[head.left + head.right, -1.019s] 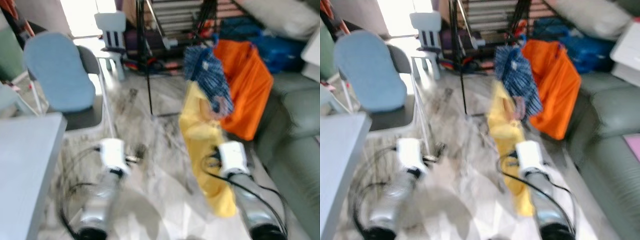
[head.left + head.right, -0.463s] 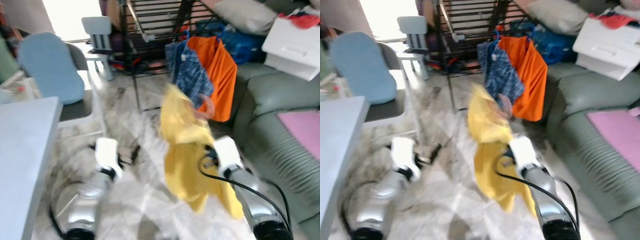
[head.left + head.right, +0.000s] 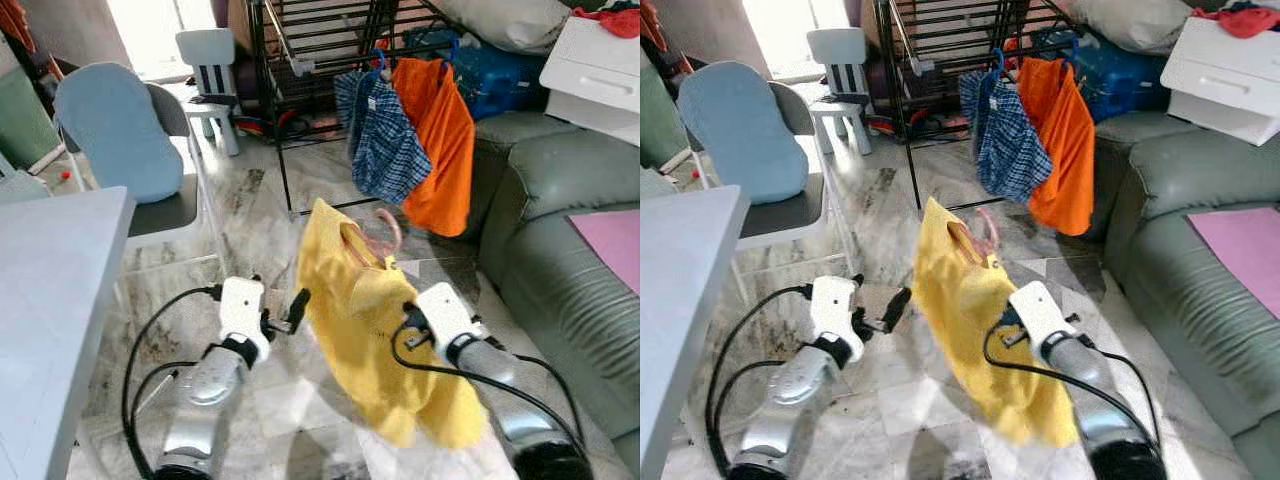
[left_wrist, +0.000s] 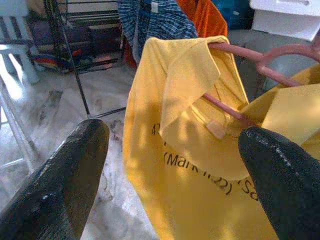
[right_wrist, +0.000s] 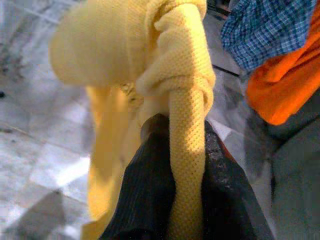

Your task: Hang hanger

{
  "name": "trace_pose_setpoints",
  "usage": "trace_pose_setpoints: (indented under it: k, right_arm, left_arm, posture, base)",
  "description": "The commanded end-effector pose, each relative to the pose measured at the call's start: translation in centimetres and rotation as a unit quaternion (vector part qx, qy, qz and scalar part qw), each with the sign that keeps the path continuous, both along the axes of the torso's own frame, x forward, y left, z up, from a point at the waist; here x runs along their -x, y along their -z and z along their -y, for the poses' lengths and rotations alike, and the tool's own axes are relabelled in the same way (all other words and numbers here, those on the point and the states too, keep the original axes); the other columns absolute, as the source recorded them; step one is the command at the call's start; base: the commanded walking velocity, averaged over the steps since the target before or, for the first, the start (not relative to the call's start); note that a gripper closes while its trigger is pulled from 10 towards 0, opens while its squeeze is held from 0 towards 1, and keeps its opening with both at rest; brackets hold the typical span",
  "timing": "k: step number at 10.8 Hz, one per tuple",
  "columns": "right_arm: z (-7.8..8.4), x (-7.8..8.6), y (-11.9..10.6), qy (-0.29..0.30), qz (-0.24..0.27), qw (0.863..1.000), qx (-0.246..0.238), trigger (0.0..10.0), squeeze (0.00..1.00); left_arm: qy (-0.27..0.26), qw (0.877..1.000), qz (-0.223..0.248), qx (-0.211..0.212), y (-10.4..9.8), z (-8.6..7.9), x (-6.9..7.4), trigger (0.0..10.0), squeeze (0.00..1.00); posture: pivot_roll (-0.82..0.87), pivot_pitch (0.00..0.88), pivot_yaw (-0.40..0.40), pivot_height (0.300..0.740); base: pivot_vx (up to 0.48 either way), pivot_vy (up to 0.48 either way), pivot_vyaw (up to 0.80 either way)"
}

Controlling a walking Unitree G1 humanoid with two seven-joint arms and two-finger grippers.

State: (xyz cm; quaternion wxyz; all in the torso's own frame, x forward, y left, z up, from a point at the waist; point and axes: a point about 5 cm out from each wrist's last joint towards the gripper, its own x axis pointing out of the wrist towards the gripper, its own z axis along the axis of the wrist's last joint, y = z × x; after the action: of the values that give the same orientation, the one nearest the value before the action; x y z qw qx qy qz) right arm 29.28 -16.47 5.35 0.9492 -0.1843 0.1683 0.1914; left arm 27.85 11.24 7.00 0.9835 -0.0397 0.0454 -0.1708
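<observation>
A yellow shirt (image 3: 355,320) hangs on a pink hanger (image 3: 388,228) in front of me, over the marble floor. My right gripper (image 5: 177,132) is shut on the shirt's bunched fabric near the hanger's shoulder. My left gripper (image 3: 292,310) is open just left of the shirt, and its fingers (image 4: 75,165) frame the collar and the pink hanger (image 4: 235,55). Farther back stands a black drying rack (image 3: 272,110). A blue plaid shirt (image 3: 385,140) and an orange garment (image 3: 440,130) hang from it on hangers.
A grey table (image 3: 50,290) is close on my left, with a chair with a blue cushion (image 3: 120,130) behind it. A green sofa (image 3: 570,230) runs along the right, carrying a purple mat (image 3: 615,235) and a white box (image 3: 600,60). A white child's chair (image 3: 210,60) stands near the rack.
The camera has shifted and the picture has steadied. The right gripper still holds the yellow shirt, now lower and more central. The left gripper has come up close beside the shirt.
</observation>
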Motion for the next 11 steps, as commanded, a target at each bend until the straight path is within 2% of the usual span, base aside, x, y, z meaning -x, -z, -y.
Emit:
trace_pose_setpoints:
  k: [1,3,5,6,7,9,11]
  right_arm:
    - [-1.2,-0.6,-1.5,-0.021,0.027,0.999,-0.017,10.0,0.00]
    - [-2.1,1.5,-1.9,-0.124,0.008,0.992,-0.027,10.0,0.00]
    - [-0.8,1.8,-3.1,-0.189,0.014,0.982,-0.004,10.0,0.00]
    - [-0.3,1.3,-3.3,-0.162,0.022,0.987,-0.002,10.0,0.00]
    - [-0.4,1.3,-3.5,-0.157,0.030,0.987,-0.003,10.0,0.00]
    - [-1.2,1.7,-3.2,-0.164,0.028,0.986,-0.008,10.0,0.00]
    - [-1.4,1.8,-3.1,-0.170,0.028,0.985,-0.007,10.0,0.00]
  left_arm:
    - [-0.020,1.000,0.001,0.002,-0.2,-0.7,-0.3,10.0,0.00]
    - [-0.033,0.999,0.001,0.005,-0.2,-1.4,-1.0,10.0,0.00]
    - [-0.027,1.000,0.007,-0.002,-0.4,-1.3,-1.6,10.0,0.00]
    - [-0.027,1.000,0.011,0.009,-0.6,-1.0,-1.7,10.0,0.00]
    - [-0.025,0.999,0.013,0.018,-0.7,-0.7,-1.7,10.0,0.00]
    - [-0.023,0.999,0.010,0.025,-0.3,-0.3,-1.3,10.0,0.00]
    - [-0.027,0.999,0.011,0.026,-0.3,-0.3,-1.2,10.0,0.00]
  posture:
    - [-0.23,0.000,0.052,0.740]
    - [-0.24,0.000,0.053,0.740]
    - [-0.26,0.000,0.053,0.740]
    - [-0.27,0.000,0.053,0.740]
    - [-0.26,0.000,0.053,0.740]
    - [-0.26,0.000,0.052,0.740]
    - [-0.26,0.000,0.051,0.740]
  base:
    - [0.000,0.000,0.00]
    - [0.000,0.000,0.00]
    - [0.000,0.000,0.00]
    - [0.000,0.000,0.00]
    - [0.000,0.000,0.00]
    - [0.000,0.000,0.72]
    - [0.000,-0.337,0.42]
